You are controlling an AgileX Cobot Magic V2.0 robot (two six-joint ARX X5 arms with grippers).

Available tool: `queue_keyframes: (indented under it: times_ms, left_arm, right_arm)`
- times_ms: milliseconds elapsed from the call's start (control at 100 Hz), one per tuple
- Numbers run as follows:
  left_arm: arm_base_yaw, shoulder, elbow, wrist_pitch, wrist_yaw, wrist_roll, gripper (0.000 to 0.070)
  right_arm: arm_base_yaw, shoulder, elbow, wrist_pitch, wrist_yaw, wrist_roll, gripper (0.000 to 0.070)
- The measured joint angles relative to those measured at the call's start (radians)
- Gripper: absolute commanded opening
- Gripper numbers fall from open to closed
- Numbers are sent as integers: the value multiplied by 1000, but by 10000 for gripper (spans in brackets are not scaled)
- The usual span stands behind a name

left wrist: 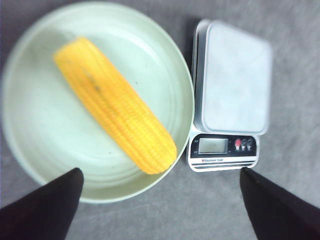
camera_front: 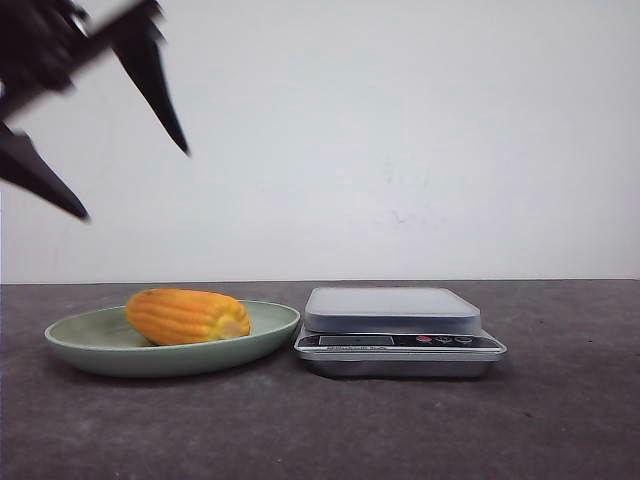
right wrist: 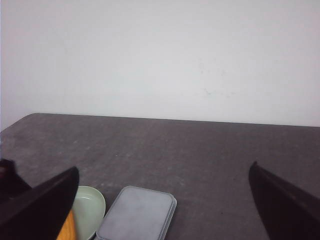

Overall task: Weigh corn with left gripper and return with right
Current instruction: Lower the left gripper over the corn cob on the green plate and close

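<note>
The corn (camera_front: 188, 316) is a stubby orange-yellow cob lying on its side in a pale green plate (camera_front: 100, 345) at the table's left. My left gripper (camera_front: 136, 185) hangs open high above the plate's left side, holding nothing. In its wrist view the corn (left wrist: 115, 105) lies diagonally across the plate (left wrist: 40, 120), well clear of the open left gripper (left wrist: 160, 170). My right gripper (right wrist: 165, 167) is open and empty, raised over the table. Its view shows only a sliver of corn (right wrist: 67, 227) beside one finger. The right gripper is outside the front view.
A silver kitchen scale (camera_front: 395, 330) with an empty grey platform stands just right of the plate, display facing front. It appears as the scale (left wrist: 232, 80) in the left wrist view and the scale (right wrist: 137, 212) in the right wrist view. A white wall backs the dark grey table (camera_front: 500, 430).
</note>
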Motion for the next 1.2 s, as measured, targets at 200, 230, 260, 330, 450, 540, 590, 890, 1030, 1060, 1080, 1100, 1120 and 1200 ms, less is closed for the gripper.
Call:
queue_keyframes:
  times_ms: [200,230,260,330,450,540,590,890,1030,1060,1080,1100,1120,1200]
  left_arm:
    - [-31,159,0,79,-2,-65,585]
    - [-34,177,0,92,-2,-76,585]
    - [-38,195,0,105,-2,-83,585]
    - [-45,231,0,134,-2,-103,584]
    - [-49,287,0,153,-10,-134,572]
    - [-49,324,0,161,-12,-150,467]
    - [-49,338,0,169,-11,-154,372]
    - [-49,353,0,265,-12,-142,4]
    - [-49,353,4,260,12,-109,4]
    - [-49,353,8,259,28,-99,4]
    - [-49,353,13,259,40,-93,4]
    - [-49,353,19,257,52,-86,4]
    - [-49,352,27,255,62,-79,4]
    - [-52,330,64,241,78,-55,4]
  right_arm:
    - [0,0,0,-2,0,0,700]
    - [0,0,0,-3,1,0,700]
    - [0,0,0,-3,1,0,700]
    - [0,0,0,-3,1,0,700]
    - [0,0,0,-3,1,0,700]
    - [0,0,0,-5,1,0,700]
    - [0,0,0,-11,1,0,700]
    - [0,0,0,-16,1,0,700]
    - [0,0,0,-16,1,0,700]
    - [0,0,0,-16,1,0,700]
    - [0,0,0,-16,1,0,700]
    - [0,0,0,-16,1,0,700]
    - [0,0,0,-16,1,0,700]
    - [0,0,0,-16,1,0,700]
